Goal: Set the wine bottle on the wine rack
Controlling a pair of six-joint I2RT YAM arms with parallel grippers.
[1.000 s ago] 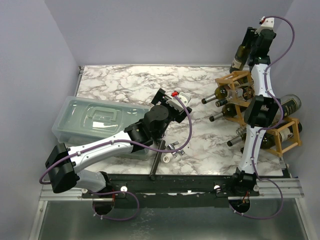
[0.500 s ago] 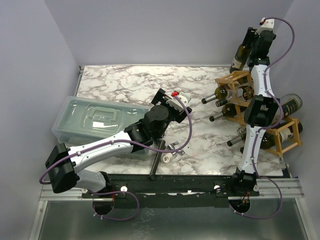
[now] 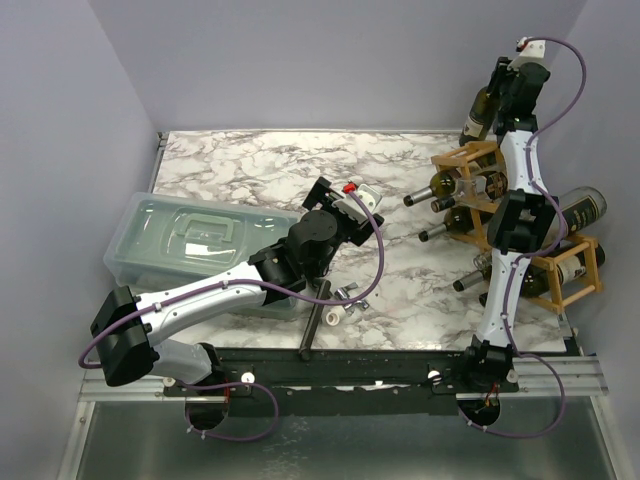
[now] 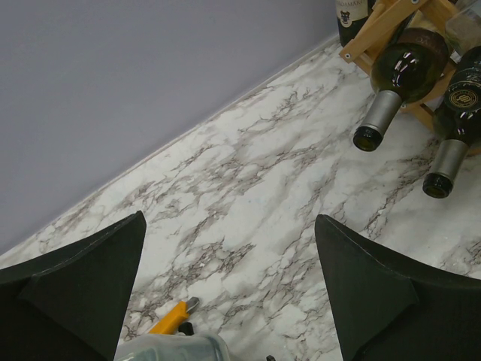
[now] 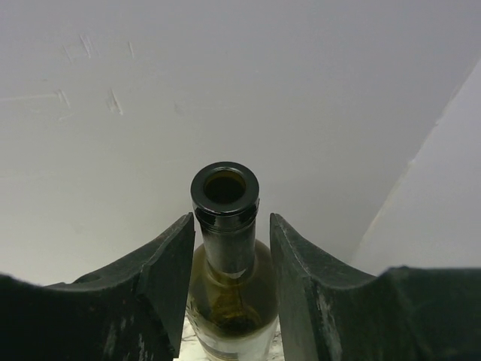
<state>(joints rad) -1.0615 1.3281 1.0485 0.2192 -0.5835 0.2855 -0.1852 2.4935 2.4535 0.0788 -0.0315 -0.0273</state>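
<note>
Meanwhile, on the left of the marble table [image 3: 260, 170], the clear lidded bin [image 3: 150, 240] sat shut and apart from the job. Beside it, the left gripper [image 4: 229, 226] hung over mid-table with its jaws spread wide and nothing between them. My reading was that it sat there to stay out of the other arm's way, with its camera looking toward the rack.

Further right stood the wine rack [image 3: 470, 153]. Its wooden cells carried stored bottles [image 4: 406, 68] laid flat with their necks poking out toward the centre of the table, which told me how the next one would have to lie.

At the far right rear, close to the back wall [image 3: 300, 60], the right gripper [image 5: 231, 218] stretched high. As I judged it, it was still closing around the neck of the wine bottle [image 3: 479, 112], one finger on each side just below the lip. The bottle was upright, mouth up, behind the rack and not yet in any cell. Whether its base was clear of the table I could not tell.

Holding it by the neck would leave the heavy body free, so I expected a tilt to horizontal before the base could go into a cell. Glass gripped that high can swing or slip, so I rated slow wrist motion the safe choice. Which cell was free I could not make out from above.
</note>
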